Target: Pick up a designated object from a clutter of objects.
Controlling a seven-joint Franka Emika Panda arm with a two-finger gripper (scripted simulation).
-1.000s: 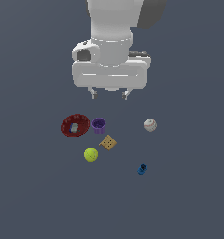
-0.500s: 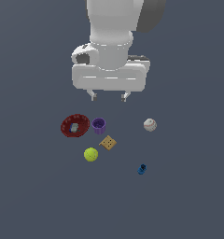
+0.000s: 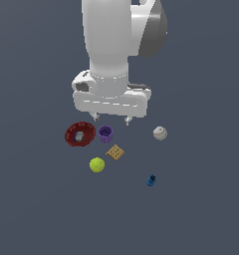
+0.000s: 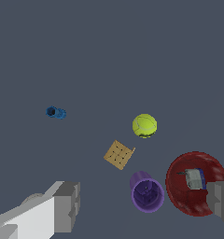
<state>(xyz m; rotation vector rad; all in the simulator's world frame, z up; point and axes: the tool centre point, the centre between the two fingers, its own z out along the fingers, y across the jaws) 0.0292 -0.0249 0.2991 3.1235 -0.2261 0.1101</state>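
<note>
The tennis ball (image 3: pixel 96 165) lies free on the tabletop (image 3: pixel 37 209), just beside the tan cracker (image 3: pixel 115 152), with the purple cup (image 3: pixel 105 134) and red bowl (image 3: pixel 80 134) a little beyond the cracker. The gripper (image 3: pixel 110 119) hangs above the cup, fingers (image 4: pixel 67 206) spread and empty, not over the ball. Descending from here would likely strike the cup or bowl. Even recentred, a finger could clip the cracker, or an off-centre pinch could send the ball rolling.
</note>
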